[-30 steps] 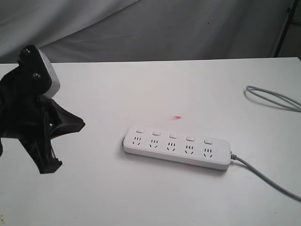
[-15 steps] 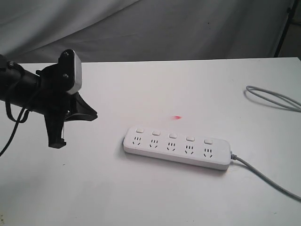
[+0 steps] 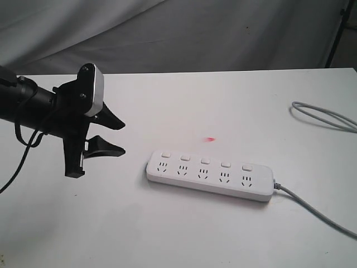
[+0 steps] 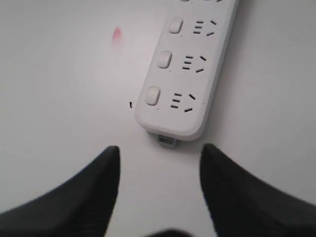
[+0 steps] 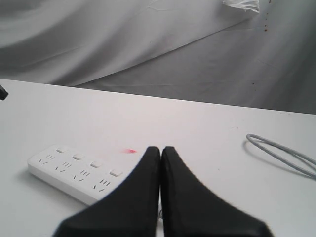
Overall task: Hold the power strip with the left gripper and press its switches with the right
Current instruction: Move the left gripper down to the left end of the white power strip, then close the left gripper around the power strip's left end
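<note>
The white power strip (image 3: 210,175) lies flat on the white table, its grey cord (image 3: 312,211) leaving at the right end. Five small white switches (image 3: 204,161) run along its far side above the sockets. My left gripper (image 3: 118,138) hovers open just left of the strip's left end, jaws spread, nothing between them. In the left wrist view the strip's rounded end (image 4: 175,106) sits just beyond the left gripper (image 4: 159,150). My right gripper (image 5: 161,150) is shut and empty, out of the exterior view; its wrist view shows the strip (image 5: 74,174) partly hidden behind its jaws.
A separate loop of grey cable (image 3: 326,116) lies at the table's right edge. A small red mark (image 3: 210,139) is on the tabletop behind the strip. Grey cloth (image 3: 178,33) hangs behind the table.
My left arm has swung in from the left edge toward the strip's left end, and its jaws have turned to point at it and opened. The strip has not moved.
</note>
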Controlling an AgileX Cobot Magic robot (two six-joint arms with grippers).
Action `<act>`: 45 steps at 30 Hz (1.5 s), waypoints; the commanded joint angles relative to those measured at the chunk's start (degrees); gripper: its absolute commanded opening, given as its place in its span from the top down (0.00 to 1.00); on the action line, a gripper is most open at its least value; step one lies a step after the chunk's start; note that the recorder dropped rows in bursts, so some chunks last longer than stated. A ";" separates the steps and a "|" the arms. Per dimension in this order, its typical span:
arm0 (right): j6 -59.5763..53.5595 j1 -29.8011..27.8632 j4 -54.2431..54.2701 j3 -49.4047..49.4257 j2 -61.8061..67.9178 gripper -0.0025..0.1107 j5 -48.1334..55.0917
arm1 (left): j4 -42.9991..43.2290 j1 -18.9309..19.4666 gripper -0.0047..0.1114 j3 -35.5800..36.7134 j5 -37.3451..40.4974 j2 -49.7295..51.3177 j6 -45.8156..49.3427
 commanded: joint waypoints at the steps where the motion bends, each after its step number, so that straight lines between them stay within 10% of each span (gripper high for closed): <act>1: 0.13 -0.46 0.07 0.15 -0.38 0.98 -0.10 | -0.83 0.13 0.29 -0.32 2.50 0.08 0.40; 45: 0.13 -0.46 0.07 0.15 -0.38 0.98 -0.10 | 9.12 -7.36 0.21 -21.34 5.86 26.20 -10.16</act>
